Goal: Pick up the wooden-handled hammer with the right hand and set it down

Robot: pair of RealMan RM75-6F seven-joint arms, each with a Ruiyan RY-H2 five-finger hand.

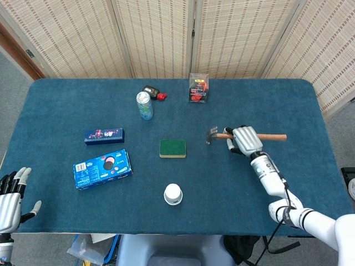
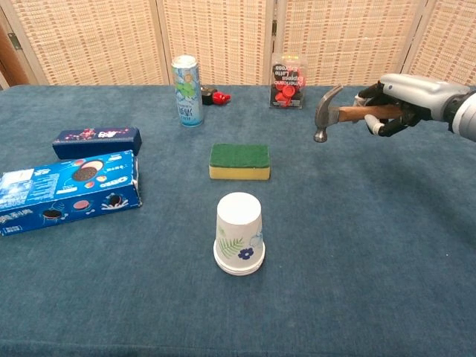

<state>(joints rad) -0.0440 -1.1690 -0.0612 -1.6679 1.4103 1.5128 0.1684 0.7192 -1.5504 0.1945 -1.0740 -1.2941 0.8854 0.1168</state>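
The wooden-handled hammer (image 1: pixel 274 137) (image 2: pixel 328 111) hangs in the air above the blue table (image 1: pixel 310 111), its steel head to the left and its handle pointing right. My right hand (image 1: pixel 246 139) (image 2: pixel 401 95) grips the handle just behind the head, fingers wrapped around it. In the chest view the hammer floats well above the cloth, level with the red snack box. My left hand (image 1: pixel 11 195) shows only in the head view, off the table's front left corner, fingers spread and empty.
A green-topped sponge (image 1: pixel 172 148) lies left of the hammer. An upturned paper cup (image 1: pixel 173 194) stands in front. A drink can (image 1: pixel 145 105), a red snack box (image 1: pixel 198 88), a small red-black item (image 1: pixel 153 92) and two blue cookie boxes (image 1: pixel 103 168) are further off.
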